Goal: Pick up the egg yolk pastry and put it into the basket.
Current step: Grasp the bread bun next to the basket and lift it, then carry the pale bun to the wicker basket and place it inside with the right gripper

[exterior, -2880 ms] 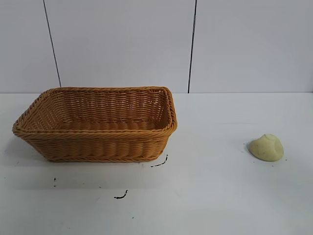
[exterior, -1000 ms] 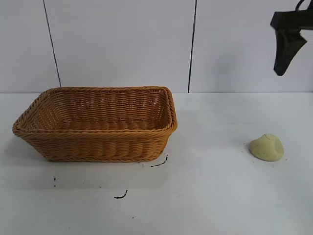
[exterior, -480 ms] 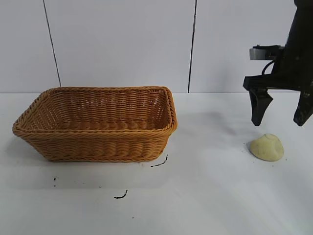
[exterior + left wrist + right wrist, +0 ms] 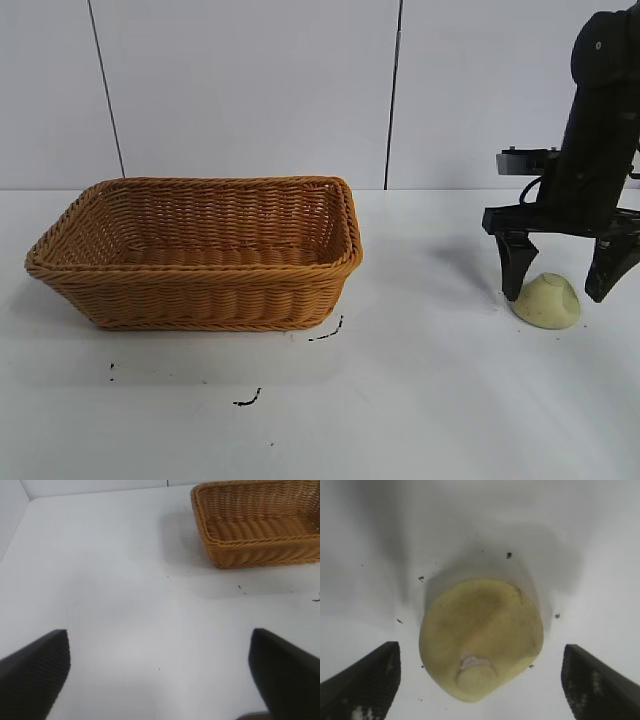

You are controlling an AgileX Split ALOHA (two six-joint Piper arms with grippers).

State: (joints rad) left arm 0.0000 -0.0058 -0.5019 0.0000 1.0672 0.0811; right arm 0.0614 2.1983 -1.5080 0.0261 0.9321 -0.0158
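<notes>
Grasp step, pre-close. Right gripper (image 4: 558, 277) sits over the egg yolk pastry (image 4: 546, 301), fingers (image 4: 513, 268) spread wide, one either side of it, tips near the bench (image 4: 420, 400); no contact visible. In the right wrist view the pastry (image 4: 481, 637) is centred between the two finger pads (image 4: 367, 677), gaps on both sides. Pastry rests on the bench at the right, well apart from the basket (image 4: 190, 290), which is at the left and looks empty.

Next move, judged: close on the pastry, gently since it looks soft and its domed sides could slip, then lift and carry left, clearing the braided rim before release.

Left gripper (image 4: 160, 675) parked off to the left, on the basket's near side, fingers open, holding nothing.

Around: small dark specks and scribble marks (image 4: 325, 332) on the bench near the basket and crumbs beside the pastry. Nothing blocks the route to the basket.
</notes>
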